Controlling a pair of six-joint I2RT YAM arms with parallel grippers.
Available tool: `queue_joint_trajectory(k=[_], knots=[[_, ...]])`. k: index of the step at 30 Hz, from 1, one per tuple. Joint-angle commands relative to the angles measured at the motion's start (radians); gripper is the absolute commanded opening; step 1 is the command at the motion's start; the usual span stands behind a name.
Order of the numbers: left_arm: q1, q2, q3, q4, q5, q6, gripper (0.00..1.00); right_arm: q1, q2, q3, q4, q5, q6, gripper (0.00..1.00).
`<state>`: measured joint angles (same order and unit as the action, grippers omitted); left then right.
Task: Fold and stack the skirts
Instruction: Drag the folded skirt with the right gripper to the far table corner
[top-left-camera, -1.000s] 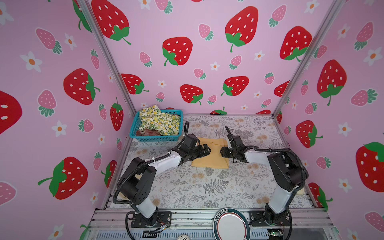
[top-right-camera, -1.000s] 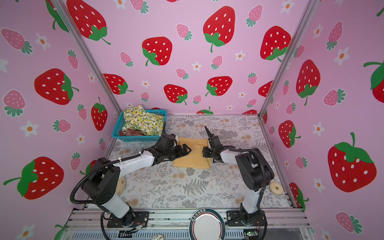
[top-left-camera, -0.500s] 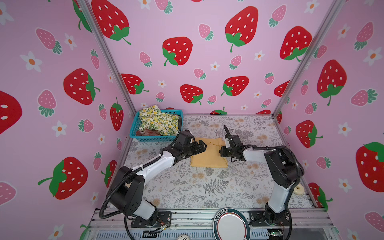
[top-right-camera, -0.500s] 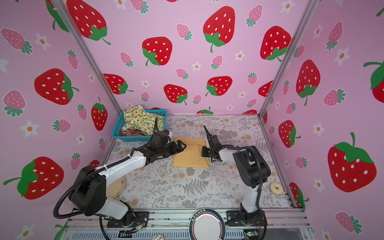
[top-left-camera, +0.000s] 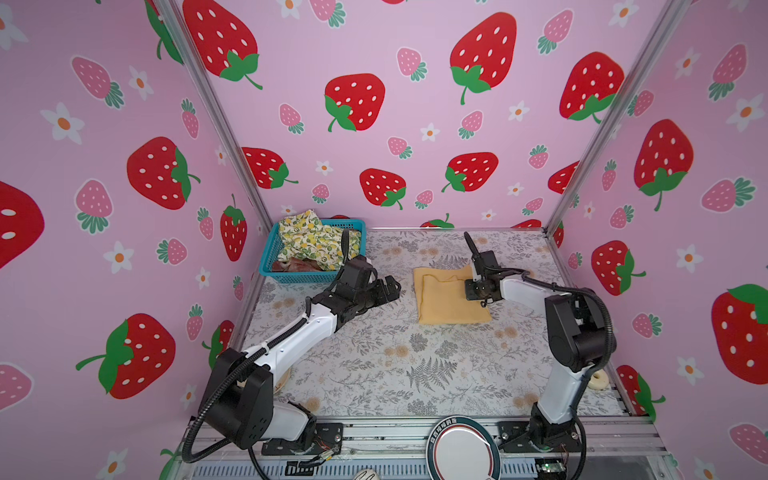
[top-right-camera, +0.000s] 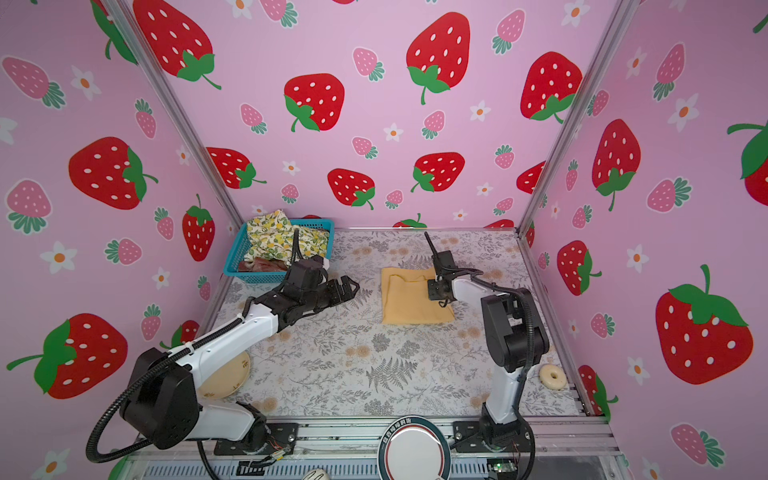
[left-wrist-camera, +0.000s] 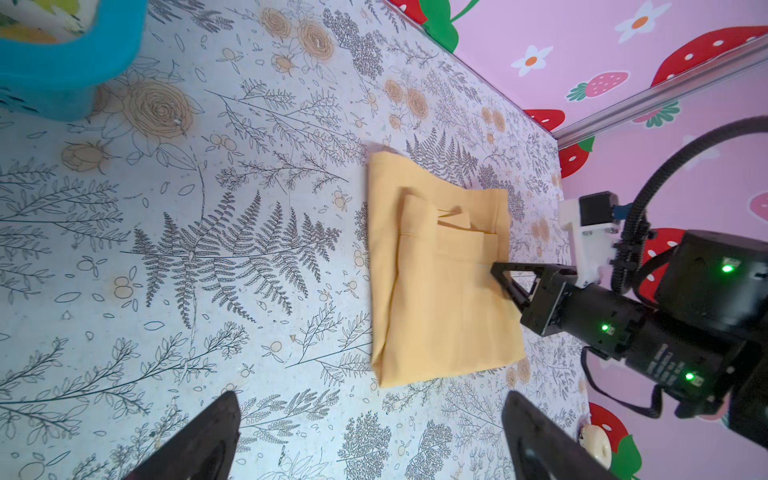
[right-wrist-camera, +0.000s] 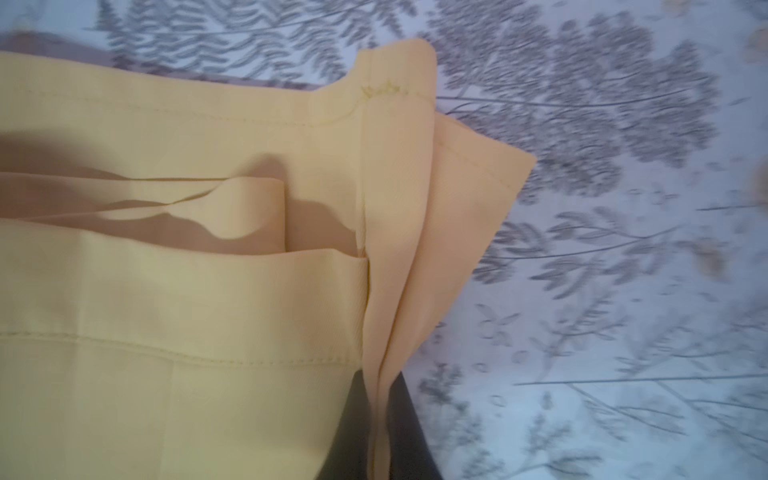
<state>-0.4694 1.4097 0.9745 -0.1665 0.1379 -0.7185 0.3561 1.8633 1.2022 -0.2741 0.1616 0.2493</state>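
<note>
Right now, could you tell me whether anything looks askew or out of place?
The mustard skirt is unevenly folded: its layers sit staggered at one end, with a flap poking out. The lemon skirt spills over the basket rim.

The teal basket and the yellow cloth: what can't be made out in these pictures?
- Plaid skirt: mostly buried under the lemon skirt in the basket, both top views.
- Right gripper: the right wrist view's edge cuts off all but its fingertips, shut on the yellow skirt.
- Table: its pattern is blurred in the right wrist view.
</note>
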Motion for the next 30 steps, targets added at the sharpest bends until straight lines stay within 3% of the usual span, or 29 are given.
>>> queue_joint_trajectory(k=[1, 7, 26, 27, 30], knots=[[0.013, -0.003, -0.001, -0.016, -0.016, 0.014, 0.99, -0.046, 0.0, 0.061, -0.091, 0.14, -0.085, 0.01], [0.037, -0.001, -0.002, -0.011, -0.008, 0.011, 0.99, -0.092, 0.119, 0.244, -0.12, 0.26, -0.146, 0.01], [0.135, 0.021, 0.086, -0.102, -0.024, 0.03, 0.99, -0.253, 0.387, 0.658, -0.116, 0.321, -0.329, 0.07], [0.141, 0.023, 0.093, -0.104, -0.03, 0.028, 0.99, -0.256, 0.397, 0.671, -0.114, 0.322, -0.337, 0.08], [0.158, 0.029, 0.116, -0.113, -0.045, 0.016, 0.99, -0.262, 0.435, 0.71, -0.11, 0.357, -0.337, 0.24]])
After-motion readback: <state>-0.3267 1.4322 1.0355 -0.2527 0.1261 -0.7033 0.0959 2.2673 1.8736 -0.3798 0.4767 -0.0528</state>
